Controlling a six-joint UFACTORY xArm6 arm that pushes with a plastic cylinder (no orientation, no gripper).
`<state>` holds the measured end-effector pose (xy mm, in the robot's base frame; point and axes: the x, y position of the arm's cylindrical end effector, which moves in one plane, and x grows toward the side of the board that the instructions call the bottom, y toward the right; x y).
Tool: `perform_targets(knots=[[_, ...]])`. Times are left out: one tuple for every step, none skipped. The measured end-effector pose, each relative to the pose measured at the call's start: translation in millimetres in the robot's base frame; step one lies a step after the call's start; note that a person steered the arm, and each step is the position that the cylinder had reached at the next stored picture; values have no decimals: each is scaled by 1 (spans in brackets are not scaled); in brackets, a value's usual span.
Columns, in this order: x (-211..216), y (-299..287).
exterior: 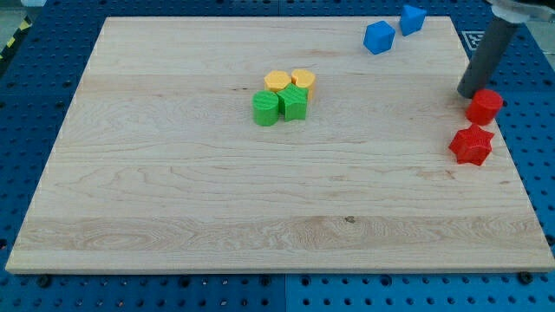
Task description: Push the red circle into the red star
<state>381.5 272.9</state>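
Rod at the red circle, right edge of the counter (173,208)

My tip (469,94) sits just upper left of the red circle (485,106); the red star (471,145) lies close below, near the right edge. No jaws here, no readable writing. Blue blocks (379,37) (412,18) upper right; yellow (277,81) (303,81) and green (265,109) (294,103) cluster centrally. The rod's top is cut off.

Rod: dark, straight, leaning a little, coming down from the view's top right.
My tip (469,94): low, at the rod's bottom end.
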Motion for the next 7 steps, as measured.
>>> perform_targets(knots=[[-32, -9], [-46, 20], [-12, 33], [34, 9], [48, -40], [13, -47], [8, -20]])
